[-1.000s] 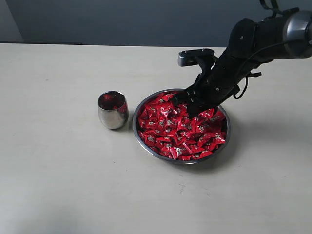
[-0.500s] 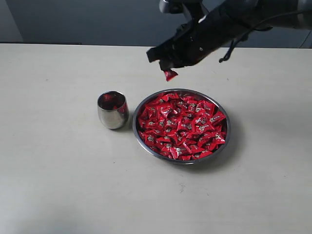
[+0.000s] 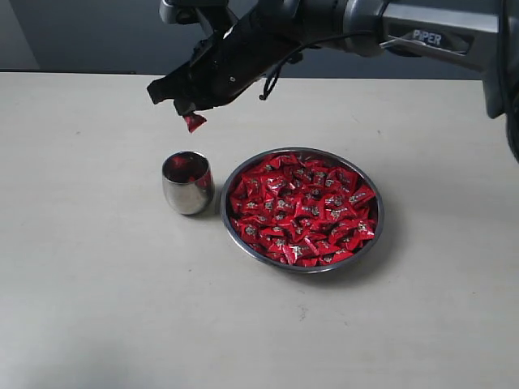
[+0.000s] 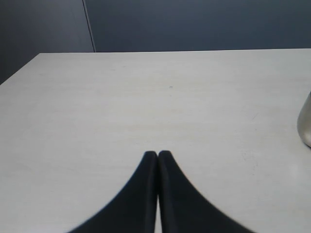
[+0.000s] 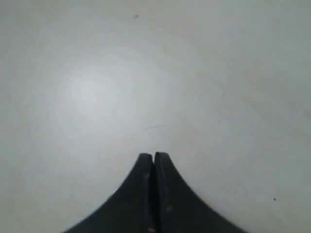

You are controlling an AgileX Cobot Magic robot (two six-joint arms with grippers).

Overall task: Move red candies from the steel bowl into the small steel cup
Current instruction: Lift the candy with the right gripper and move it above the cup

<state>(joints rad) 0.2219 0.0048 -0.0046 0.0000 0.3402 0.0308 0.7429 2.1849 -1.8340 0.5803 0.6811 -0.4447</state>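
The steel bowl (image 3: pixel 374 231) sits mid-table, heaped with red candies (image 3: pixel 302 209). To its left stands the small steel cup (image 3: pixel 187 182), with red showing inside; its side also edges into the left wrist view (image 4: pixel 305 124). My right gripper (image 3: pixel 188 111) reaches across and hangs above the cup, slightly behind it, shut on one red candy (image 3: pixel 193 121) that dangles below the tips. In the right wrist view the gripper (image 5: pixel 154 155) points at bare table, jaws pressed together. My left gripper (image 4: pixel 158 153) is shut with nothing in it, high over the table.
The pale table (image 3: pixel 97 284) stretches on all sides of the cup and bowl. A dark wall (image 3: pixel 89 32) runs along the table's far edge. The right arm (image 3: pixel 422 32) spans the upper part of the exterior view.
The right gripper lifted out of the bowl with one red candy and carried it left, from above the bowl to above the cup. Bowl and cup stayed put.
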